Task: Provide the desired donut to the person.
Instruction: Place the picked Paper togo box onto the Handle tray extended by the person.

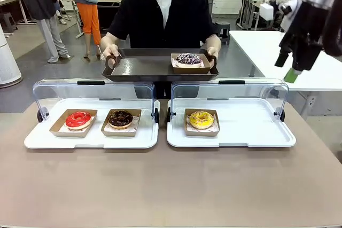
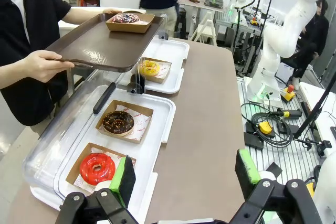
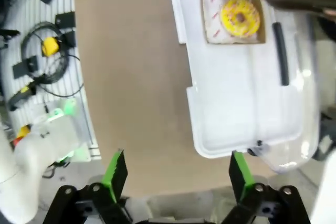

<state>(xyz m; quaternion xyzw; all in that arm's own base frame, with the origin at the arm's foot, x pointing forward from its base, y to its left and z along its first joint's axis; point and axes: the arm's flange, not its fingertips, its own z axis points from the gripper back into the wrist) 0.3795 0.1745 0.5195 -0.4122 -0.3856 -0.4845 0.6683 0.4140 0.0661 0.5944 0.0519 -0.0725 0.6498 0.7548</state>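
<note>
The left end effector (image 2: pixel 185 174), out of frame, and right end effector (image 1: pixel 287 67), upper right, both gape wide, empty. The sprinkled donut (image 1: pixel 188 58), upper centre on the person's (image 1: pixel 163 20) tray (image 1: pixel 139 68), looks light, soft, smearable: grip its stiff card box (image 1: pixel 205 62) rim.
</note>
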